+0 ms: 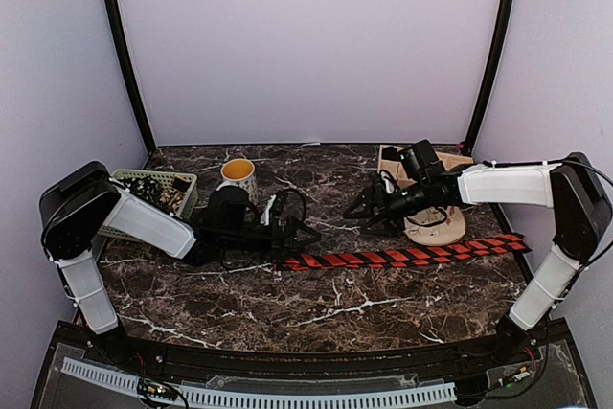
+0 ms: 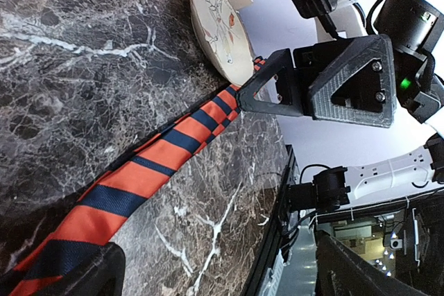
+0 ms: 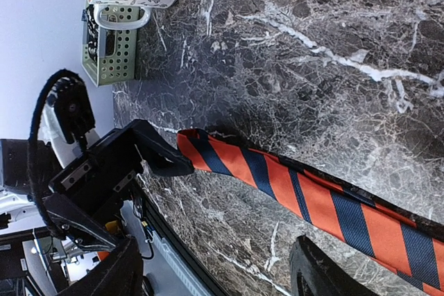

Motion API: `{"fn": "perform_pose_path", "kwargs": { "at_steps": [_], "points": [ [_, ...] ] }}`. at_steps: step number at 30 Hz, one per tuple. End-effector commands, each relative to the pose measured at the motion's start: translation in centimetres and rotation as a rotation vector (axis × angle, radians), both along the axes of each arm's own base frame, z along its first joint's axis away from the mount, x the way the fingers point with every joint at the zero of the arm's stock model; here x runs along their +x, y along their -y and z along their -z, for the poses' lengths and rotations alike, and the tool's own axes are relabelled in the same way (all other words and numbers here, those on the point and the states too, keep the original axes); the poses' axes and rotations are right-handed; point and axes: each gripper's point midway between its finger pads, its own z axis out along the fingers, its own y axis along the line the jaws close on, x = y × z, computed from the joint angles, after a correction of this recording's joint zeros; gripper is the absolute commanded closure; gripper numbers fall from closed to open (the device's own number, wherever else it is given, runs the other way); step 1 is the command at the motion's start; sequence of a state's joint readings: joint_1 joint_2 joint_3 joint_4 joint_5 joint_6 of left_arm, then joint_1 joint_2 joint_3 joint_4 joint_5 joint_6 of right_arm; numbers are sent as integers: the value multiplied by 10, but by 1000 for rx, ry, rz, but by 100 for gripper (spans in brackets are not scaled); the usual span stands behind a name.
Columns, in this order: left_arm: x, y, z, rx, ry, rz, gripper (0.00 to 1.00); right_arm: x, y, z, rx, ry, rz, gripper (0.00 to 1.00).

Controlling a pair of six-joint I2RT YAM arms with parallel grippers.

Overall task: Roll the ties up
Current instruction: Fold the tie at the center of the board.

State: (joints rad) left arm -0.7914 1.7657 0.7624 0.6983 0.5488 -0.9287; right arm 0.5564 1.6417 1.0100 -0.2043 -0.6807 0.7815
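Overall: one tie (image 1: 402, 256) lay flat and unrolled on the dark marble table (image 1: 316, 318), and neither arm held it.
Landmark: a flowered mug (image 1: 238, 172) stood toward the back left of the table.
Tie position: red-and-black striped, it began nearer the arm bases than the mug and slightly to its right, then ran in a straight band away from the mug toward the table's right edge.
Left gripper (image 1: 305, 234): it sat low, just in front of the mug and to its right, at the tie's near end. Its fingers were spread wide, nothing was pinched, and one fingertip was over the tie's tip. I could not tell whether it touched.
Right gripper (image 1: 356, 208): it was further right of the mug than the left one, above the tie's line. Its jaws stood apart and gripped nothing.
Green basket (image 1: 158, 189): just beside the mug on its left, holding small dark items.
Round plate (image 1: 436, 225): well right of the mug, behind the tie's far half.
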Motion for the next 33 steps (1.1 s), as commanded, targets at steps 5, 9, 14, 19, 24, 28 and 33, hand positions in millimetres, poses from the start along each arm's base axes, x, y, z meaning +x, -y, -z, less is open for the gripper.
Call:
{"fn": "perform_pose_path", "kwargs": {
  "at_steps": [5, 9, 14, 19, 24, 28, 33],
  "points": [
    [14, -31, 25, -122, -116, -112, 1, 6, -4, -10, -5, 30, -13, 28],
    [10, -37, 59, -62, -173, -112, 1, 2, -4, -6, 1, 19, -24, 28],
    [14, -34, 45, -77, -139, -100, 1, 0, -7, -6, 20, 15, -44, 27],
    [15, -44, 8, 21, -9, -101, 1, -2, -22, -14, 76, 22, -76, 27],
    [16, -90, -9, 222, 89, -243, 1, -9, -44, -5, 73, 10, -130, 30],
    [2, -113, 14, 294, -5, -294, 8, -14, -59, 6, 56, 0, -158, 34],
    [-5, -110, 44, 327, -126, -279, 29, -17, -70, 22, 35, -23, -174, 44]
  ]
}}
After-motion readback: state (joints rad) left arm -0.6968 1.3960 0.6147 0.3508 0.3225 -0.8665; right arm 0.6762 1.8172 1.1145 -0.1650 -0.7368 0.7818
